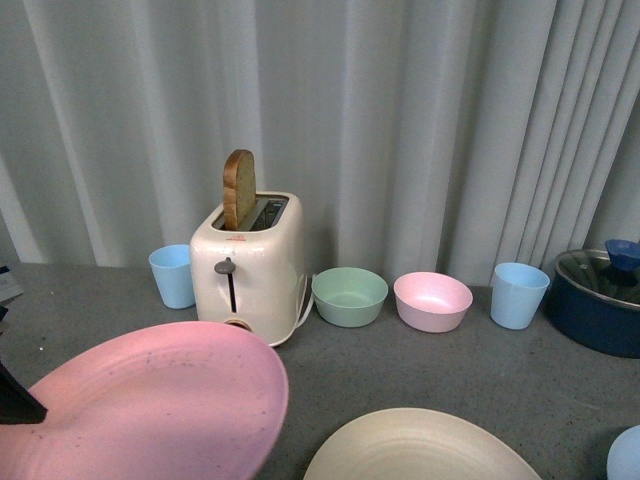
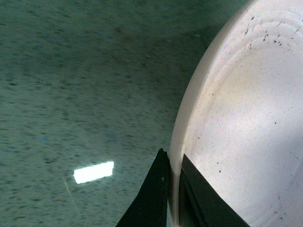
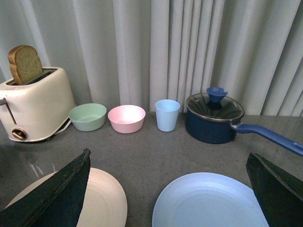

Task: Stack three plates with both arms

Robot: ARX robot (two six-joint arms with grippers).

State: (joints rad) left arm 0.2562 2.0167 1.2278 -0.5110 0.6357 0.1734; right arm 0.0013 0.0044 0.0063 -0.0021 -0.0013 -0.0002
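A pink plate hangs tilted above the table at the front left. My left gripper is shut on its rim, one finger on each side, and the pink plate fills one side of the left wrist view. On the table at the front centre lies the cream plate, also seen as the cream plate in the right wrist view. The light blue plate lies flat beside it, with only its edge showing in the front view. My right gripper stands open above the light blue plate, its fingers wide apart.
Along the back by the curtain stand a blue cup, a cream toaster with a slice of bread, a green bowl, a pink bowl, another blue cup and a dark blue lidded pot with its long handle.
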